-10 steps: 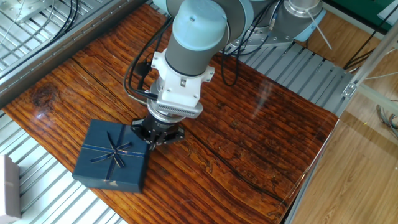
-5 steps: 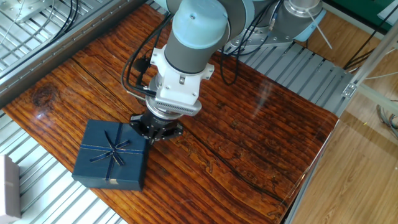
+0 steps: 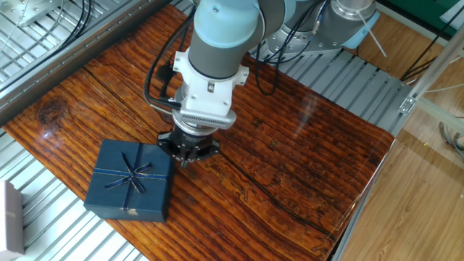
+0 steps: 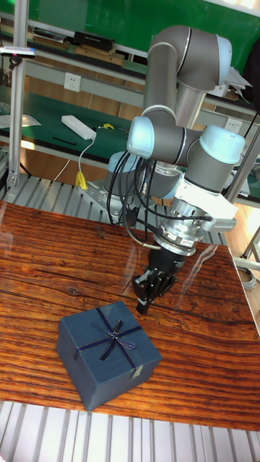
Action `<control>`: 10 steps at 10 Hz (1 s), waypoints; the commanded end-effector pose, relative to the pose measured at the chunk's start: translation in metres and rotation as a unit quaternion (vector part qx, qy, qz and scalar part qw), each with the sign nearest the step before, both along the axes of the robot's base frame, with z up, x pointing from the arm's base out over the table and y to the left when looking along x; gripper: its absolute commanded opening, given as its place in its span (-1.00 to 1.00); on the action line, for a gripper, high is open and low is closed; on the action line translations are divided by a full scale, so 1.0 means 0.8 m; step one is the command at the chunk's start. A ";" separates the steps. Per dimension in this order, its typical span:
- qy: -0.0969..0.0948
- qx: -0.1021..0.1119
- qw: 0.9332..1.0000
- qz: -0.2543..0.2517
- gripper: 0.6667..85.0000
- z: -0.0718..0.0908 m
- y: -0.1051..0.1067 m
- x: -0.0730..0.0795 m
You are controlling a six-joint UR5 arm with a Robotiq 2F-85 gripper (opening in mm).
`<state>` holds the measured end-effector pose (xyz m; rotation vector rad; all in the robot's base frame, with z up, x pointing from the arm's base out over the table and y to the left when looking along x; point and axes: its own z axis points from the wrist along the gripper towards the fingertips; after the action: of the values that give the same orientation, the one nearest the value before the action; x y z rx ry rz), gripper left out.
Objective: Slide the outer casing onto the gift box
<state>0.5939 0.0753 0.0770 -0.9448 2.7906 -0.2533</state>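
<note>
The outer casing (image 3: 130, 181), a navy-blue square sleeve with crossed ribbon lines and a small bow on top, rests on the wooden table near its front left corner. In the tall fixed view the outer casing (image 4: 108, 354) looks like a full-height closed box. The gift box is hidden; no separate tray shows. My gripper (image 3: 185, 159) hangs just off the casing's upper right corner, a small gap away. Its dark fingers (image 4: 144, 292) point down, appear pressed together and hold nothing.
The wooden table (image 3: 290, 159) is bordered by ribbed metal rails at the front left and back. Black cables (image 3: 161, 80) loop beside the wrist. A pale object (image 3: 11, 217) sits at the far left edge, off the wood.
The gripper has drawn slightly right and up, away from the casing's right edge, and its fingers are as closed as before. The casing has not moved.
</note>
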 end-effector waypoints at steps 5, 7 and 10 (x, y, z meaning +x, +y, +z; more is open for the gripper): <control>-0.030 0.032 0.999 0.012 -0.99 -0.018 0.019 0.018; -0.033 0.033 0.999 0.015 -0.99 -0.018 0.021 0.020; -0.057 0.014 0.998 0.026 -0.99 -0.021 0.016 0.037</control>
<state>0.6153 0.0893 0.0614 -0.9650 2.6853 -0.2287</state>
